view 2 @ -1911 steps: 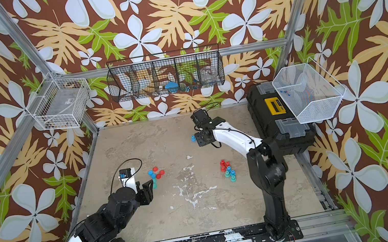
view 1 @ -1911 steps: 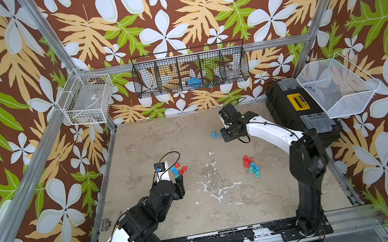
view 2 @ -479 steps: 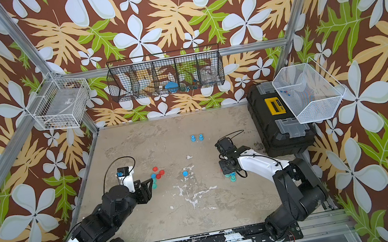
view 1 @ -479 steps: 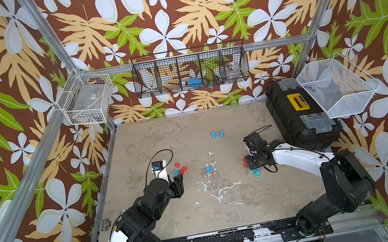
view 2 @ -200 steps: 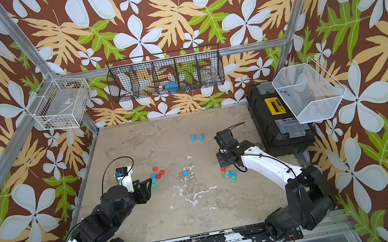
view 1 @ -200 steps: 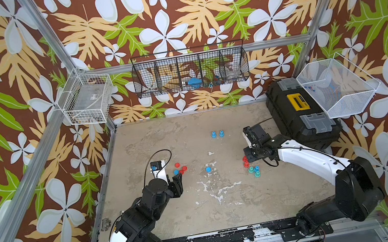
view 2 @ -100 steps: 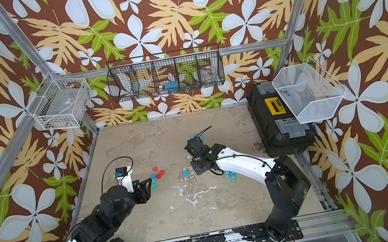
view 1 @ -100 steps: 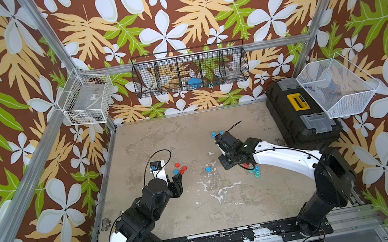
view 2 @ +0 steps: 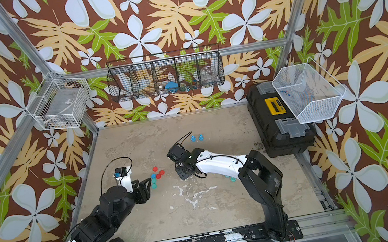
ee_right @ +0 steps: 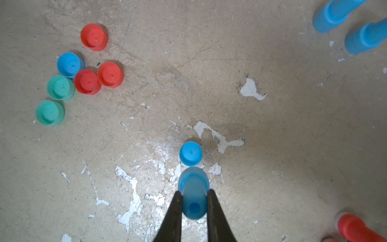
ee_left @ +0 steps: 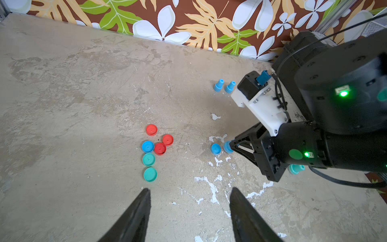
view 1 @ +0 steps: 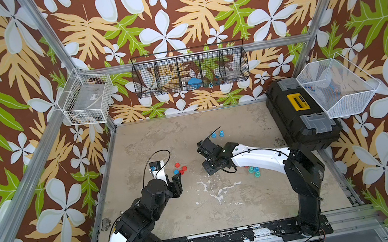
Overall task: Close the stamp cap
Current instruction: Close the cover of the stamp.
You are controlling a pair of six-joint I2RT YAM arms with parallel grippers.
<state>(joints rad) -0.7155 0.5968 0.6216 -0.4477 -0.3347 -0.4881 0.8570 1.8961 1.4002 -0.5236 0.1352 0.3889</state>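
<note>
Right pincer clamped, low; left pincer parted, hovering.

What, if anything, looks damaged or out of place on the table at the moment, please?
The table has a chipped coating, with white flaked patches near the middle. Six caps lie loose in a cluster, and one blue cap sits alone just ahead of the blue stamp held in the right gripper. Nothing looks spilled.

stamp: smooth plastic | cap: matt plastic | table: rough (chipped)
</note>
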